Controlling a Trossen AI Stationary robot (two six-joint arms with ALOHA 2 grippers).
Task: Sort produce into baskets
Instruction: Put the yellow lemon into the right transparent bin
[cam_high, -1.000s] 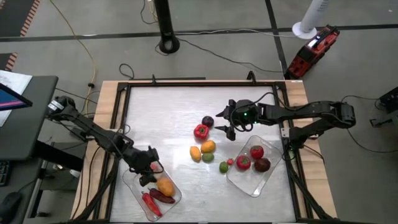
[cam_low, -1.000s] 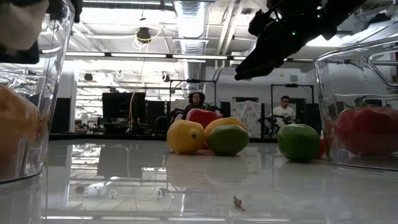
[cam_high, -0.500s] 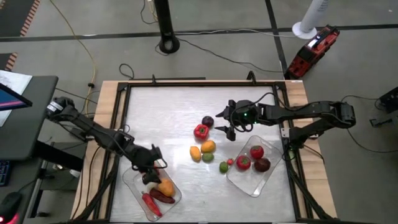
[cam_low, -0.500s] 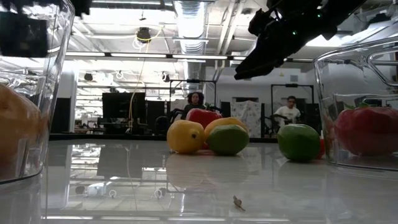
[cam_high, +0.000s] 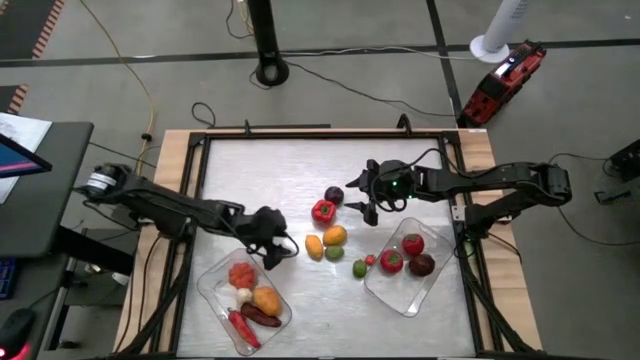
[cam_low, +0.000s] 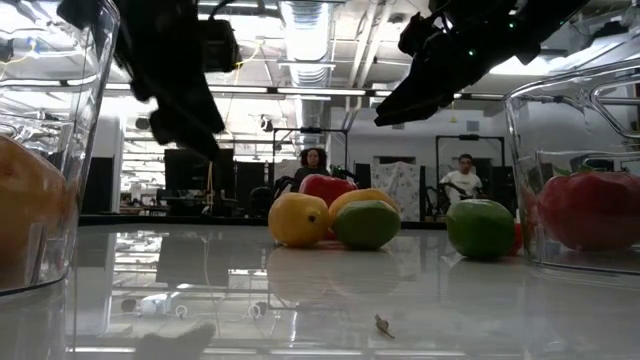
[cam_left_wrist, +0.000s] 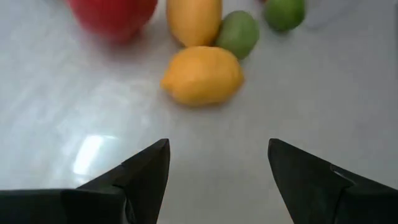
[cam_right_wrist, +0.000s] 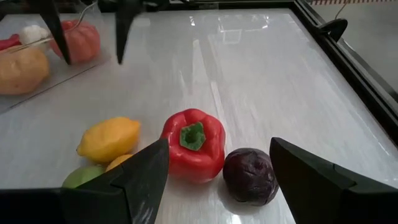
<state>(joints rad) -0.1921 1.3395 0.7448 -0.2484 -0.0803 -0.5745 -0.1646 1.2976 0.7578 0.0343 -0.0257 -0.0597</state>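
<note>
Grey floor (cam_high: 360, 40) with dark seams surrounds the pale glossy surface (cam_high: 280, 170); beyond it, a hall with ceiling strip lights (cam_low: 300, 25), dark screens (cam_low: 195, 170) and two seated people (cam_low: 316, 160).

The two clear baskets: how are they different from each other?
The left basket holds an orange tomato, a small white piece, an orange-yellow piece, a dark one and a red chilli; the right basket holds two red tomatoes and one dark piece. The left basket lies near the left gripper, the right basket lies below the right gripper in the high view. Both are clear, shallow, tilted on the table, with no gripper over them.
</note>
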